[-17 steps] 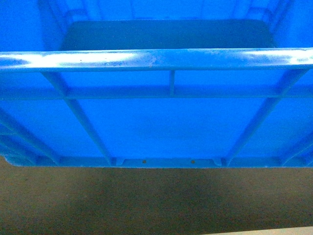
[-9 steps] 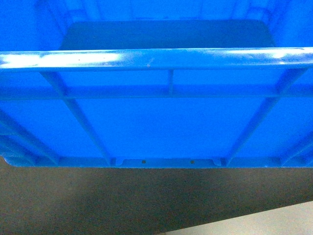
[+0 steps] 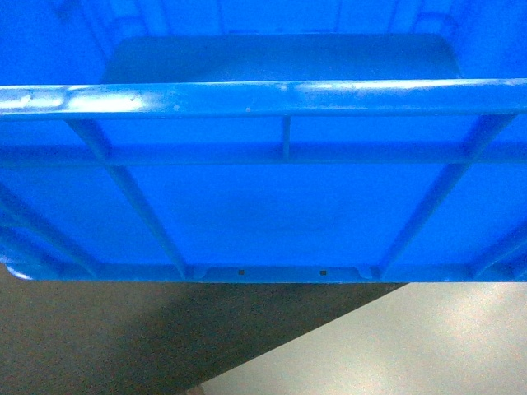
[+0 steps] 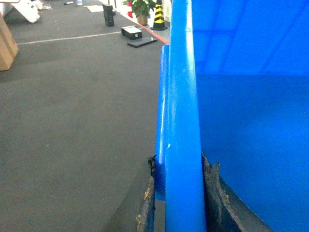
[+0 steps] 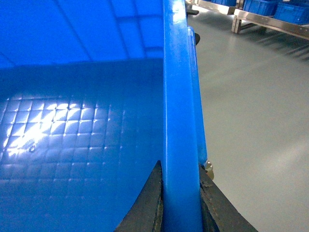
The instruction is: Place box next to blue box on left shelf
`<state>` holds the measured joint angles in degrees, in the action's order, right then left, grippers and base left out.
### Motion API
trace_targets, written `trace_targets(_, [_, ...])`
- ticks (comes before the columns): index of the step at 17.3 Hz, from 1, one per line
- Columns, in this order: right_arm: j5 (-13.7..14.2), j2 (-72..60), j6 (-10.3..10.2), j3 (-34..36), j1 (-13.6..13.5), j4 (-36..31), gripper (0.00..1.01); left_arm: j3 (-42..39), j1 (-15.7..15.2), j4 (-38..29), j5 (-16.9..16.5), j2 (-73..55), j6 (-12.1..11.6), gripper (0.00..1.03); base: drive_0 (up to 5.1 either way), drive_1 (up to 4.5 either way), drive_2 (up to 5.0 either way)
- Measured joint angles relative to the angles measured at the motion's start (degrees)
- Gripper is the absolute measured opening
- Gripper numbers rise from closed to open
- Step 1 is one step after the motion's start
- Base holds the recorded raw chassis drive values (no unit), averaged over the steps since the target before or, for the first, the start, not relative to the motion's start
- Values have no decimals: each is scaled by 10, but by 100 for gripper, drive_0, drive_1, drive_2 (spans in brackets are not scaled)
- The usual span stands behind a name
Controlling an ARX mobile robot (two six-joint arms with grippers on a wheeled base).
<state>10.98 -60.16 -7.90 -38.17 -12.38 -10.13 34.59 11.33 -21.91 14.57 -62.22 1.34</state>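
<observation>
Left end effector (image 4: 177, 193) clamped on box (image 3: 272, 214) left rim, right end effector (image 5: 179, 193) clamped on right rim

Box (image 3: 272, 214) fills head view above floor (image 3: 412, 346); left gripper (image 4: 178, 193) and right gripper (image 5: 181, 193) straddle opposite rims.

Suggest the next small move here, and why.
Probably keep carrying the large bright-blue open-top plastic crate toward the metal racks: both the left gripper and right gripper clamp its rim, only floor lies beneath, and the racks look distant.
</observation>
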Motion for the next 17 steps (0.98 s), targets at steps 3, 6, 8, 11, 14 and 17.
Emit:
trace_targets(3, [0,0,0,0,0,0,10,0,0,0,0,0,-1,19,-136,-136,-136])
trace_targets(6, [0,0,0,0,0,0,10,0,0,0,0,0,-1,19,-136,-136,-136])
trace_targets(8, [-1,0,0,0,0,0,10,0,0,0,0,0,-1,19,-136,-136,-136])
trace_targets(11, [-1,0,0,0,0,0,10,0,0,0,0,0,-1,19,-136,-136,-136])
trace_targets(14, [-1,0,0,0,0,0,10,0,0,0,0,0,-1,19,-153,-153,-153])
trace_targets(17, [0,0,0,0,0,0,10,0,0,0,0,0,-1,19,-149,-149,-149])
